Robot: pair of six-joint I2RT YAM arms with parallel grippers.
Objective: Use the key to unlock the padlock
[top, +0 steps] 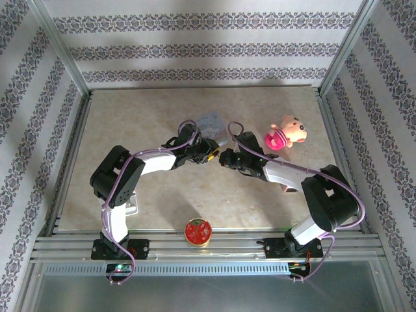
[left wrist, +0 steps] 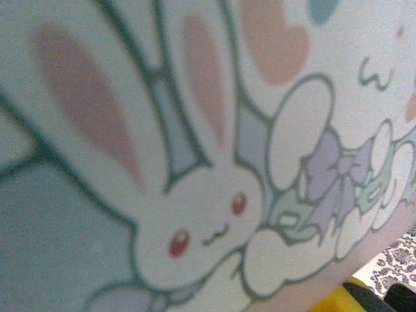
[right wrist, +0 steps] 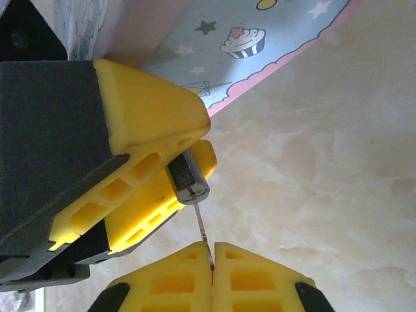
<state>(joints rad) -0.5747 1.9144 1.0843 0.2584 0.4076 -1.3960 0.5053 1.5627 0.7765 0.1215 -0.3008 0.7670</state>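
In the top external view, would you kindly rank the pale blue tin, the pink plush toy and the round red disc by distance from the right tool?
From the right tool:
1. Pale blue tin, just beyond it, slightly left.
2. Pink plush toy, off to its right.
3. Round red disc, at the near edge between the arm bases.

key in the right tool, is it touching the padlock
Touching. The right wrist view shows the thin key running from the shut right tool up to the padlock, its tip meeting the silvery end with no gap.
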